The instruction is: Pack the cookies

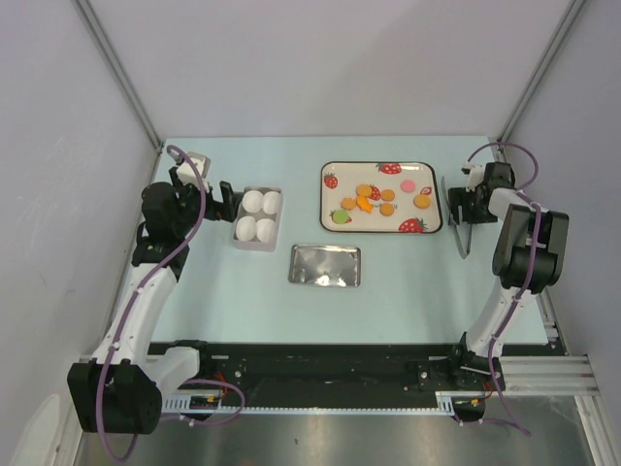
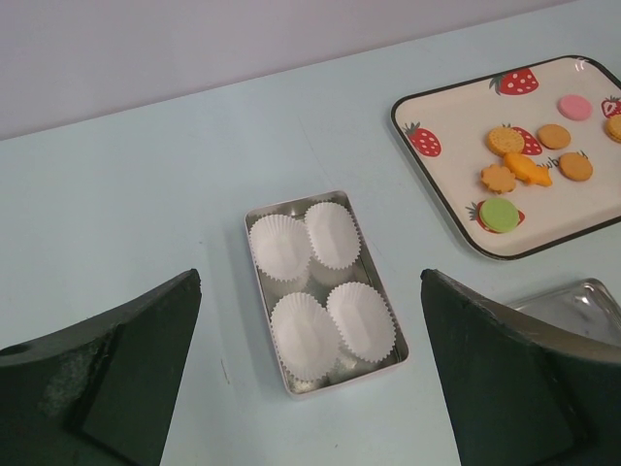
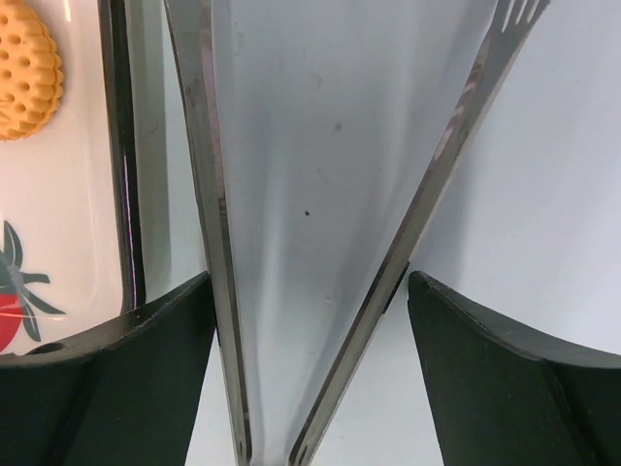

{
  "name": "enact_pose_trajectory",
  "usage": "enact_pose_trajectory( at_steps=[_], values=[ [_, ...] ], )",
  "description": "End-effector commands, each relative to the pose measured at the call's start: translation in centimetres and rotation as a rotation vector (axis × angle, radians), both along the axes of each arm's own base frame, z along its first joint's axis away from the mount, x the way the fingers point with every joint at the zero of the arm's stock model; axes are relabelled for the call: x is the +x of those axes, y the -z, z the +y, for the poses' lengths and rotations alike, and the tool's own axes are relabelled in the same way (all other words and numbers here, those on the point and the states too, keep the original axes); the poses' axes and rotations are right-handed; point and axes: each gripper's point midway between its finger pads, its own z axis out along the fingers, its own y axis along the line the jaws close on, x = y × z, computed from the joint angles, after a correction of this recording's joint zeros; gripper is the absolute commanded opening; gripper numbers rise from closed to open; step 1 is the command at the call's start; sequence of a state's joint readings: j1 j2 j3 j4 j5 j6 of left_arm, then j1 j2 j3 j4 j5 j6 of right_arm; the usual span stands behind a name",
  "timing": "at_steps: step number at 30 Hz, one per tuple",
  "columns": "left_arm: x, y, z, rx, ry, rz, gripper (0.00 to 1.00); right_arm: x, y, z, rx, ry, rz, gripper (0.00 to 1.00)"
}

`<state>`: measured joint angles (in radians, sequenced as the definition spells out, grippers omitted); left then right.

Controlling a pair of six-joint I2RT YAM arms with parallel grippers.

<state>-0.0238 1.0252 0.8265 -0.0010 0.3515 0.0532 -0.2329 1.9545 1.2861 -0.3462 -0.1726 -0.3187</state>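
The cookies point(image 1: 387, 195) lie on the strawberry tray point(image 1: 354, 175) on the surface point(image 1: 408, 272). They look light, thin and hard, so I think they can snap or crumble. It seems best to pinch 1 gently by its round edge with the tongs point(image 3: 218, 243). The tongs are shiny metal and may slip. The right end effector point(image 3: 309, 291) has its fingers point(image 3: 146, 388) apart, 1 on each side of the tongs, right up against them. I cannot tell if they squeeze yet. The left end effector point(image 2: 310, 277) is wide apart and holds nothing, near the tin point(image 2: 262, 291) with 4 paper cups point(image 2: 281, 248).
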Motion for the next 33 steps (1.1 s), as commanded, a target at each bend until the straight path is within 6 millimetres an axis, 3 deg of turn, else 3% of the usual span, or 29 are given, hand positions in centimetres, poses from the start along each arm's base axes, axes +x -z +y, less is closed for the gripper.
enact_pose_trajectory(
  at_steps=[1, 14, 20, 24, 33],
  values=[
    [0.1, -1.1, -0.1, 0.011, 0.007, -0.053, 1.00, -0.4, 1.5, 0.9, -0.007, -0.006, 0.059, 0.81],
    [0.1, -1.0, 0.0, 0.012, 0.001, -0.055, 1.00, -1.1, 2.2, 0.4, 0.017, 0.007, 0.082, 0.73],
    [-0.1, -1.2, 0.0, 0.013, 0.003, -0.058, 1.00, -1.3, 2.8, 0.1, 0.015, 0.010, 0.098, 0.57],
    [-0.1, -1.3, 0.1, 0.013, 0.000, -0.059, 1.00, -1.0, 1.3, -0.2, 0.014, 0.015, 0.063, 0.56],
    [0.0, -1.2, -0.1, 0.008, 0.008, -0.055, 1.00, -0.2, -4.4, -0.1, 0.007, 0.007, -0.015, 0.55]
  ],
)
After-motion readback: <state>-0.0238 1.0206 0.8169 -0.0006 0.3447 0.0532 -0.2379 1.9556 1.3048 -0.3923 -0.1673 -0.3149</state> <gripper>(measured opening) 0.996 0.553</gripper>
